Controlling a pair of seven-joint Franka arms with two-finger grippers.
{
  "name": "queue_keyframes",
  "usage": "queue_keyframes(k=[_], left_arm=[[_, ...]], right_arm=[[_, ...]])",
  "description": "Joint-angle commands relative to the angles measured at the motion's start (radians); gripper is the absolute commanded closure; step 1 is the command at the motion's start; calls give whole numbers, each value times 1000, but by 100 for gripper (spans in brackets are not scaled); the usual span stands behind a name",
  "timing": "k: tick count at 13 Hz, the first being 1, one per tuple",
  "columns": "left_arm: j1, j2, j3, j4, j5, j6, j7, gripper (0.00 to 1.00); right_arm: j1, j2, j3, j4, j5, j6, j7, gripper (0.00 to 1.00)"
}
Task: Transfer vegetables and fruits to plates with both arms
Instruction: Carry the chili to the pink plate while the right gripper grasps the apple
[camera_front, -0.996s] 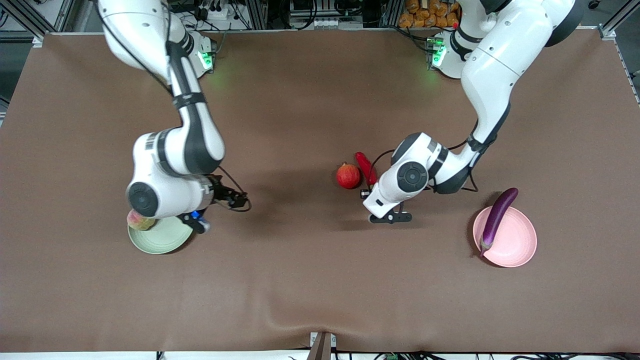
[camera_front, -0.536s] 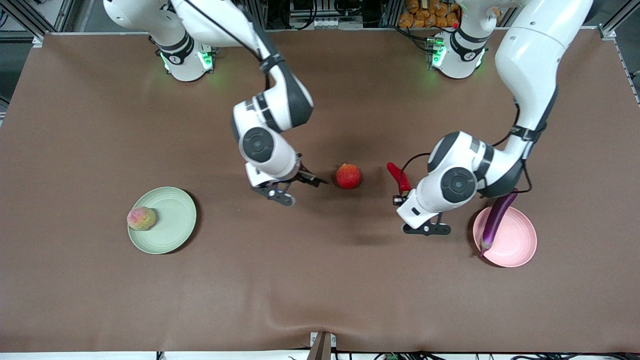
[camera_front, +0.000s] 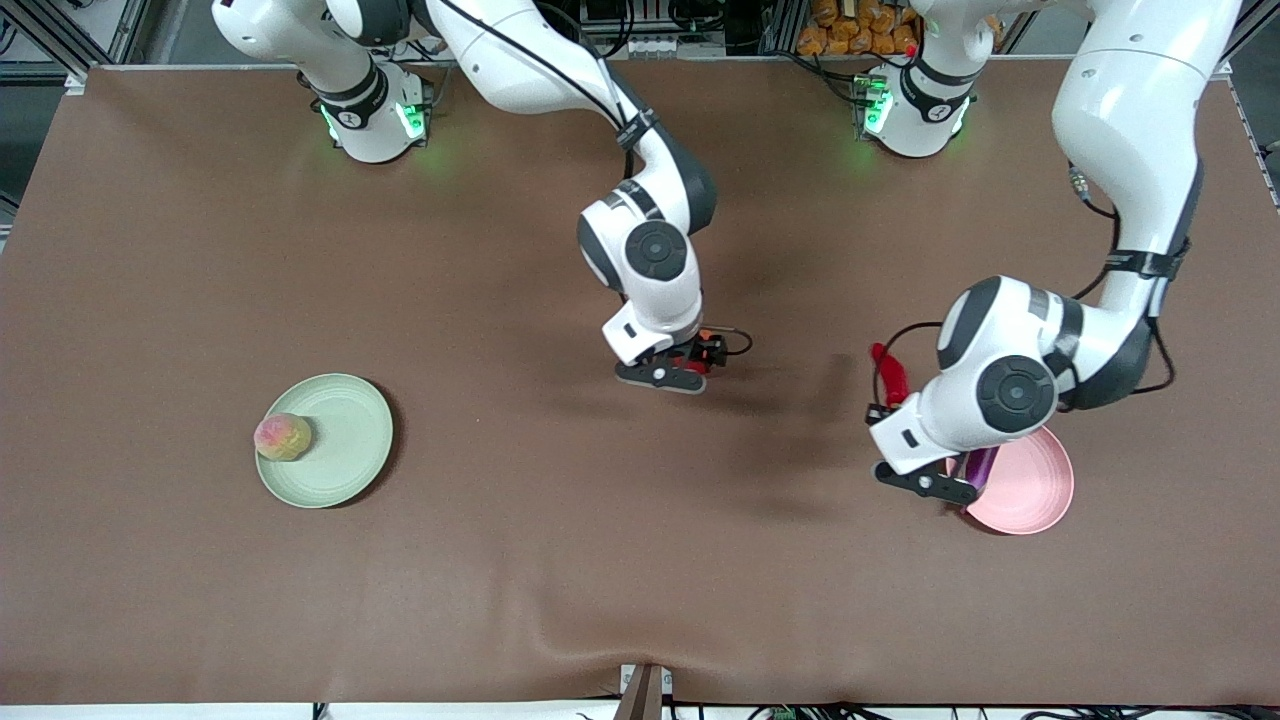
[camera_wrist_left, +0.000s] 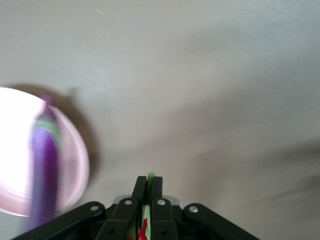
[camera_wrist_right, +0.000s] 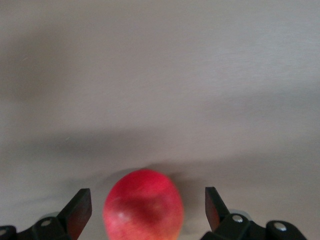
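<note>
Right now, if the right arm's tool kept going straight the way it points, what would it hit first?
Most likely the round red pomegranate-like fruit. The right tool is open over it, and the fruit sits between the two black fingers in the right wrist view. How much gap remains is unclear.

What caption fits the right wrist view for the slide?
Right gripper, fingers open, straddles the red fruit on the brown table.

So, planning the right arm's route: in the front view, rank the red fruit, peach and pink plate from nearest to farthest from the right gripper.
1. Red fruit: under the right gripper, mid-table.
2. Pink plate: toward the left arm's end.
3. Peach: on the green plate, right arm's end.
</note>
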Motion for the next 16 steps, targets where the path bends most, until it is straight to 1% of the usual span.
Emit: queue_keyframes(k=[1, 3, 5, 7, 8, 9, 10, 11, 13, 14, 16], left_arm=[[37, -13, -10, 20, 44, -33, 118, 100], [63, -16, -10, 37, 44, -36, 217, 100], [97, -45, -11, 54, 44, -61, 320, 100], [121, -45, -10, 98, 46, -68, 426, 100], [143, -42, -10, 103, 43, -67, 480, 100], [157, -39, -10, 109, 52, -56, 548, 100], [161, -28, -10, 138, 58, -50, 604, 100], [163, -16, -10, 156, 58, -41, 635, 100], [163, -11, -8, 164, 61, -4, 679, 100], [163, -8, -8, 166, 61, 2, 684, 100], [162, 12, 21, 169, 61, 10, 708, 100]], right_arm=[[46, 46, -15, 40, -84, 29, 6, 0], [61, 78, -15, 40, -100, 36, 6, 0], [83, 102, -15, 38, -123, 39, 8, 0], [90, 110, -15, 35, -134, 39, 9, 0], [90, 112, -15, 34, -155, 39, 9, 0], [89, 112, -15, 34, -167, 37, 11, 33], [86, 109, -15, 34, -167, 37, 17, 59], [83, 101, -17, 34, -167, 33, 20, 69], [75, 61, -26, 32, -167, 10, 18, 69], [57, 31, -34, 32, -166, -39, 18, 68], [9, -47, -87, 31, -164, -151, 14, 67]])
